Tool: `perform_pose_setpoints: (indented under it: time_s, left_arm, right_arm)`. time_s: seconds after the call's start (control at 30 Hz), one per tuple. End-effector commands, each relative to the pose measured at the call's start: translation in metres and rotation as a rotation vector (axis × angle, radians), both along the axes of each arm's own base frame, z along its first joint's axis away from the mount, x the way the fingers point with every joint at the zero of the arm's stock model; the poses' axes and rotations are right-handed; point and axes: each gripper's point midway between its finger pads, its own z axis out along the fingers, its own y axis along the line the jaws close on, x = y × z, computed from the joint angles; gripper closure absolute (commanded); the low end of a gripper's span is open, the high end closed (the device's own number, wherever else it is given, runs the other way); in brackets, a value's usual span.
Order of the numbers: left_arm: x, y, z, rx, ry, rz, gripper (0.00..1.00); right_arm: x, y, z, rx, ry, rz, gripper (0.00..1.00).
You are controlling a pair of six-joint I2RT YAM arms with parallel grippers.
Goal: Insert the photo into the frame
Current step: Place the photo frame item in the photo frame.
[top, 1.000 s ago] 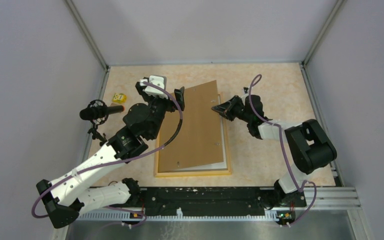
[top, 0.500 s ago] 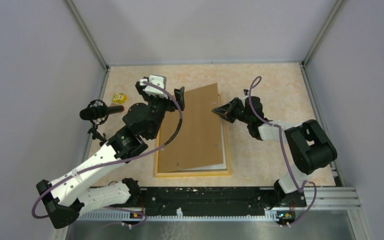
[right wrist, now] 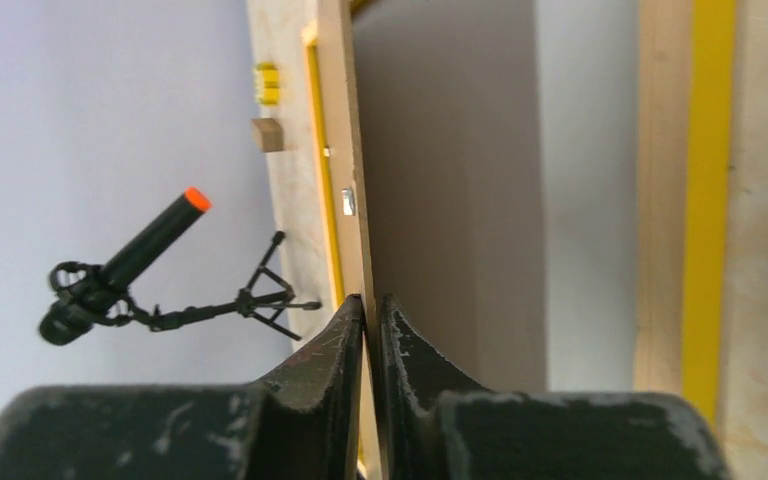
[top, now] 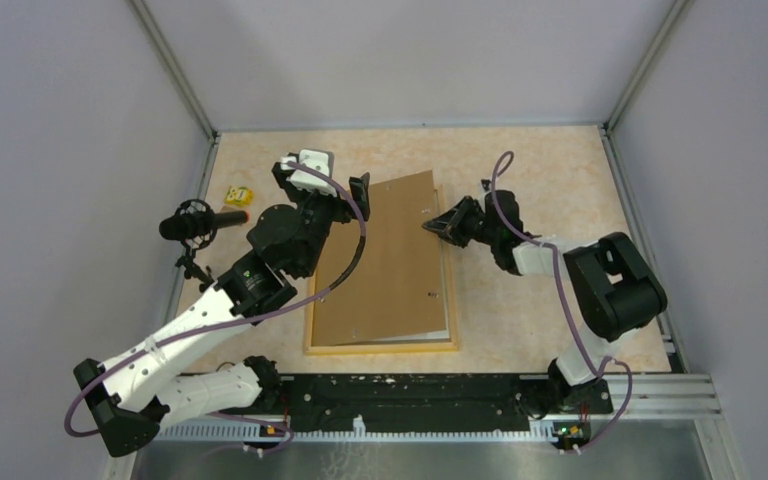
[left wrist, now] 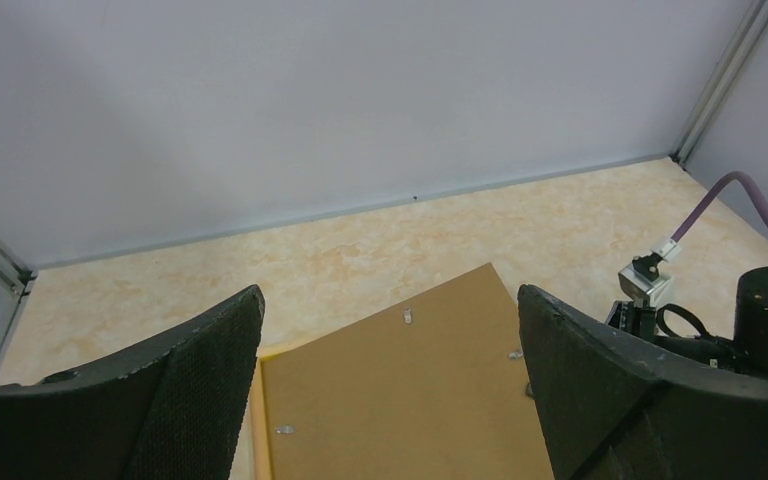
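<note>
We see a beige marbled worktop [top: 560,170] walled in pale lilac, with a microphone [top: 200,222] at its left edge. The left fingers [top: 359,192] gape wide, holding nothing, beside the yellow-bordered frame [top: 380,347] lying flat mid-worktop. Inside it the photo [right wrist: 585,200] shows white beneath a brown backing board [top: 390,260], whose raised edge the right fingers [right wrist: 345,340] pinch.

One frame [top: 380,347], one board [top: 390,260], perhaps one photo [right wrist: 585,200], one microphone [top: 205,222]
</note>
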Motion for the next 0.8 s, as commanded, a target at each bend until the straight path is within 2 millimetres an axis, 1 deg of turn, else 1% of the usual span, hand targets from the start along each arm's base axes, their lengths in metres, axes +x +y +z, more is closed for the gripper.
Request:
perform_pose_setpoints:
  time_s: [0.0, 0.1, 0.3, 0.37, 0.5, 0.6, 0.7, 0.77]
  left_arm:
    - [0.000, -0.001, 0.007, -0.039, -0.015, -0.007, 0.01]
    - [0.000, 0.000, 0.007, -0.039, -0.015, -0.007, 0.01]
    - [0.000, 0.000, 0.008, -0.042, -0.017, -0.007, 0.01]
    - [0.000, 0.000, 0.007, -0.040, -0.013, -0.007, 0.01]
    - [0.000, -0.002, 0.006, -0.042, -0.010, -0.014, 0.01]
    - [0.000, -0.002, 0.007, -0.044, -0.010, -0.015, 0.01]
    - [0.000, -0.003, 0.005, -0.042, -0.007, -0.019, 0.01]
    - [0.000, -0.004, 0.005, -0.041, -0.005, -0.021, 0.01]
  right_arm:
    - [-0.002, 0.007, -0.003, -0.090, -0.008, 0.068, 0.87]
    - [-0.003, -0.001, -0.016, -0.188, 0.015, 0.076, 0.75]
    - [-0.003, -0.018, -0.035, -0.403, 0.039, 0.121, 0.55]
    - [-0.004, -0.024, -0.038, -0.468, 0.041, 0.135, 0.48]
    - [-0.007, -0.037, -0.035, -0.586, 0.026, 0.149, 0.35]
    - [-0.011, -0.044, -0.028, -0.641, 0.003, 0.150, 0.28]
    - [-0.020, -0.050, -0.026, -0.683, -0.003, 0.161, 0.27]
    - [-0.032, -0.050, -0.030, -0.718, -0.004, 0.188, 0.26]
